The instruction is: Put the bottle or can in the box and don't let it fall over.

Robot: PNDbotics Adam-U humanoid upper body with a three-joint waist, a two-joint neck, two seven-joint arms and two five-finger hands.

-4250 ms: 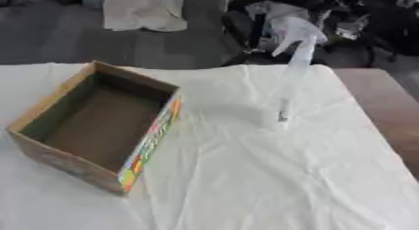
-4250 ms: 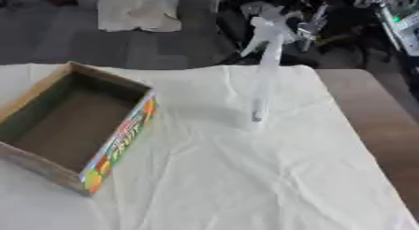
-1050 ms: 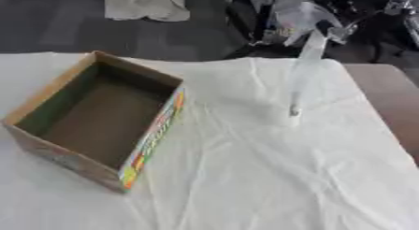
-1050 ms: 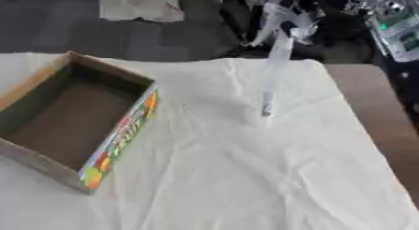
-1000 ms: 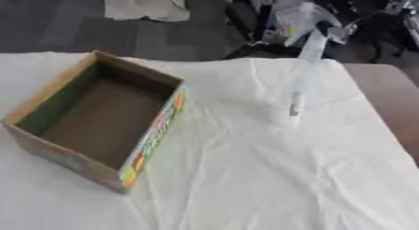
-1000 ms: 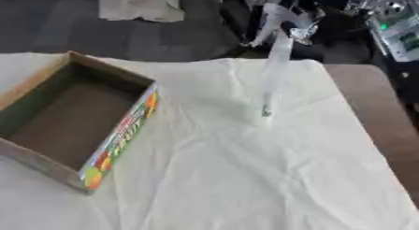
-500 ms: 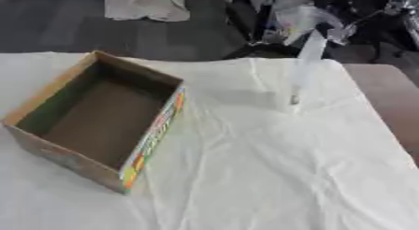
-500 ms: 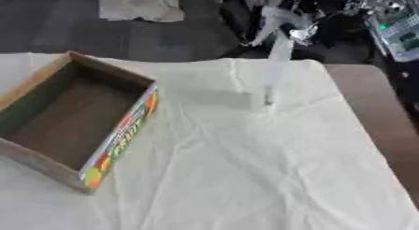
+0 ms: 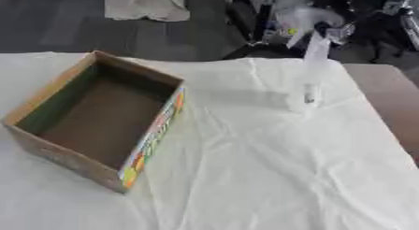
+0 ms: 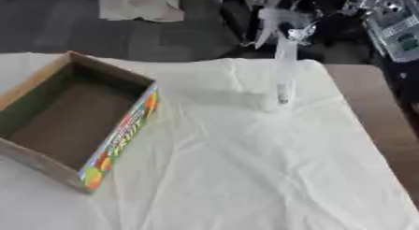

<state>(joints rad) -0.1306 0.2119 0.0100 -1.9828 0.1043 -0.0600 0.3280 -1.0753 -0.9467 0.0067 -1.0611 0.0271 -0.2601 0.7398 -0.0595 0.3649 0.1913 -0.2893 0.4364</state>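
A tall, slim clear bottle stands upright on the white cloth at the right, well apart from the box. The open cardboard box with a colourful printed side lies at the left, and its inside is bare. A dark shape that looks like my right hand reaches in from the upper right and sits at the bottle's top. How it holds there is too blurred to make out. My left hand shows in neither view.
The white cloth covers the table and is creased, with a pale raised fold just left of the bottle. Bare brown tabletop shows at the right edge. Chairs and dark clutter stand behind the far edge.
The bottle's base has shifted a little toward the far edge while the box stayed put. A pale fold still shows in the cloth to its left.
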